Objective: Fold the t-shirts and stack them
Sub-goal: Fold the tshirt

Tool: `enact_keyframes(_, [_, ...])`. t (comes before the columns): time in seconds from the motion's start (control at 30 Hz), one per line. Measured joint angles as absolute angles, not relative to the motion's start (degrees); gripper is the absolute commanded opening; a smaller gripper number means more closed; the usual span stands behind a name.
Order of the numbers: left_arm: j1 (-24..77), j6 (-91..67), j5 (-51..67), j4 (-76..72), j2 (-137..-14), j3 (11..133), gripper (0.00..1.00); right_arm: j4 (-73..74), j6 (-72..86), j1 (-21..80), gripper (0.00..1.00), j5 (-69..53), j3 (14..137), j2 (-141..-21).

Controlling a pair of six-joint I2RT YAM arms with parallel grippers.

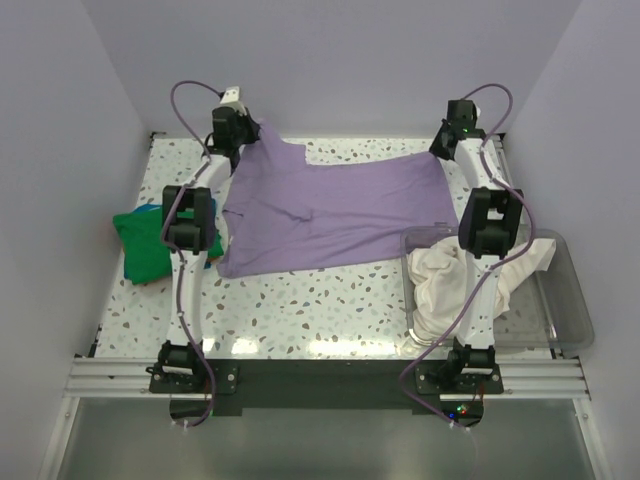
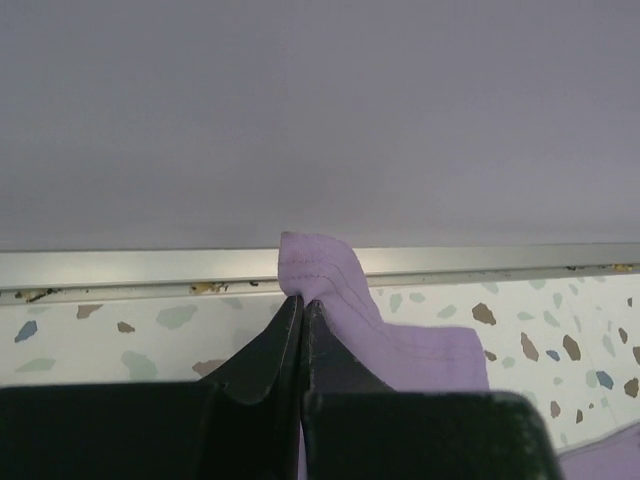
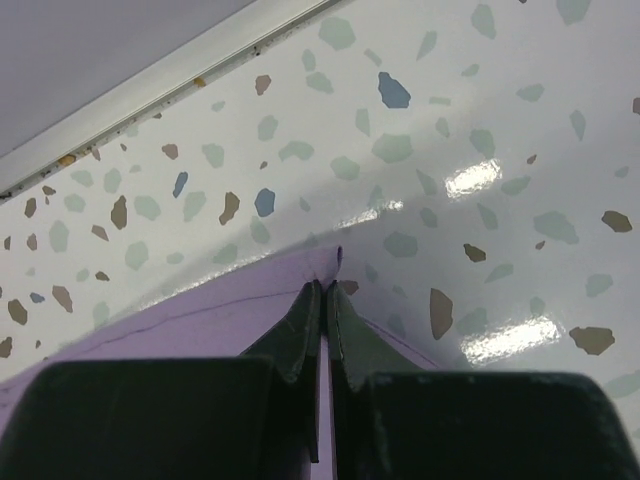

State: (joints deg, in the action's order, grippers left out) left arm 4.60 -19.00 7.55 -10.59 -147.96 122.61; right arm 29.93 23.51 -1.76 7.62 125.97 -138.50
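- Left gripper is pressed together on a hemmed corner of the lavender t-shirt, raising it near the far-left corner of the bench.
- Right gripper pinches another corner of the same shirt low near the far-right corner, so the far edge is drawn out between the two arms.
- Most of the lavender cloth lies spread over the far half of the bench; the two-corner hold probably prepares a flattening pull or a first fold.
- Green t-shirt sits in a compact pile at the left edge.
- Cream t-shirt drapes over the clear bin at the right edge, unfolded.
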Motion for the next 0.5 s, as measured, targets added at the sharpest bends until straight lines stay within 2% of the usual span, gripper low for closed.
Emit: enact_keyframes(0.5, [2.07,-27.4,16.53,-22.09,-150.21,126.52,0.0,25.26,29.89,-1.76,0.0,7.49,136.77,-147.87])
